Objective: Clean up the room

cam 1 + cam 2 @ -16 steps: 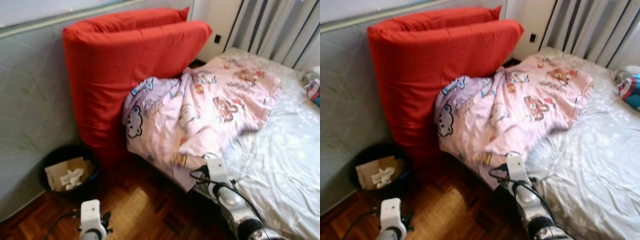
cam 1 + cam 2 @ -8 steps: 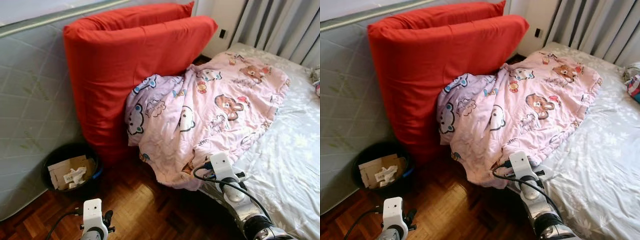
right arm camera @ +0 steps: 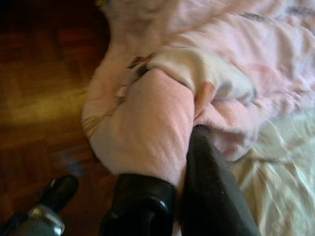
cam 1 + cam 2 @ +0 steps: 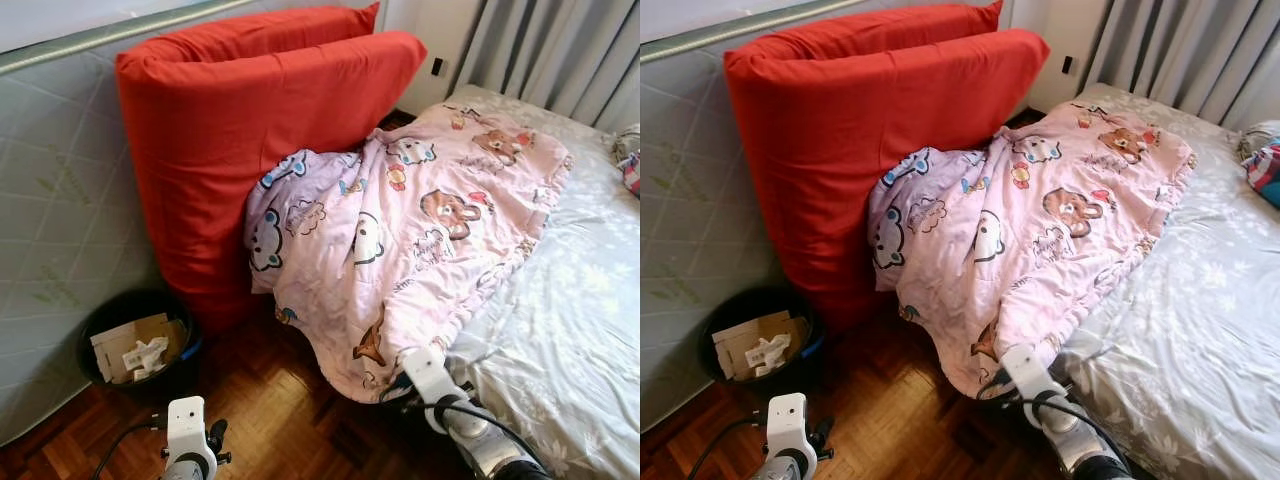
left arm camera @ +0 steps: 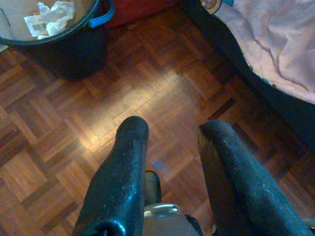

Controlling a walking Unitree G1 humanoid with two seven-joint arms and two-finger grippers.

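A pink blanket [image 4: 420, 220] printed with cartoon animals lies over the bed's corner, its upper part leaning on a red folded cushion [image 4: 230, 130]. Its lower hem hangs over the bed edge toward the floor. My right gripper [image 3: 186, 147] is shut on a fold of that hem, and pink cloth bulges over one finger [image 3: 209, 187]. The right wrist [image 4: 430, 372] sits just below the hem at the bed's edge. My left gripper [image 5: 174, 129] hangs open above the parquet floor with nothing between its fingers.
A black bin [image 4: 160, 378] holding cardboard and crumpled paper stands on the floor left of the cushion. A grey quilted mattress [image 4: 60, 220] stands upright along the left. The bed's grey flowered sheet [image 4: 570, 330] extends right, with curtains [image 4: 560, 50] behind.
My right gripper has drawn back and down toward me with the hem in it. The blanket is now stretched flatter and hangs lower over the bed edge. The left arm stays still.
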